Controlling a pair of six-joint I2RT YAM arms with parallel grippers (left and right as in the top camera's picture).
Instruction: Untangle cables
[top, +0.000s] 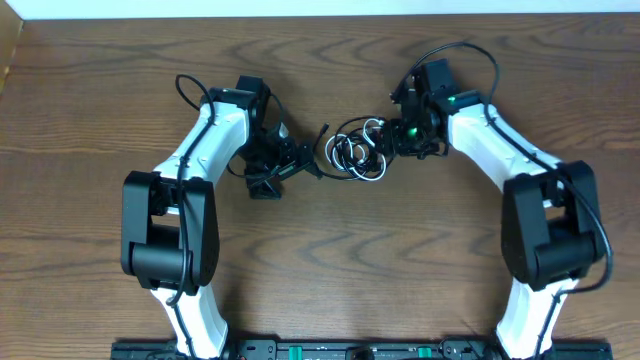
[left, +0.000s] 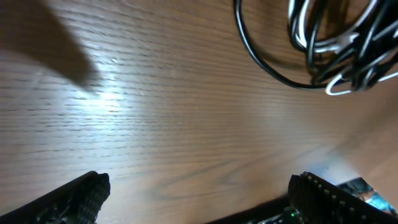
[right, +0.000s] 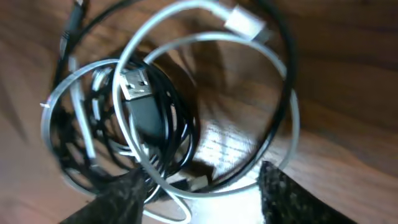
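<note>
The cables (top: 358, 150), black and white loops in one tangled heap, lie on the table (top: 330, 260) midway between its left and right edges, nearer the far edge. The right gripper (right: 202, 190) straddles the heap with its jaws apart and not closed on the loops. The left gripper (left: 199, 193) sits just beside the heap, wide open and empty.

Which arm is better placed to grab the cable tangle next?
Probably right: the right gripper is open at the cables, loops in its gap. The left gripper faces bare table, tangle off to one side.
</note>
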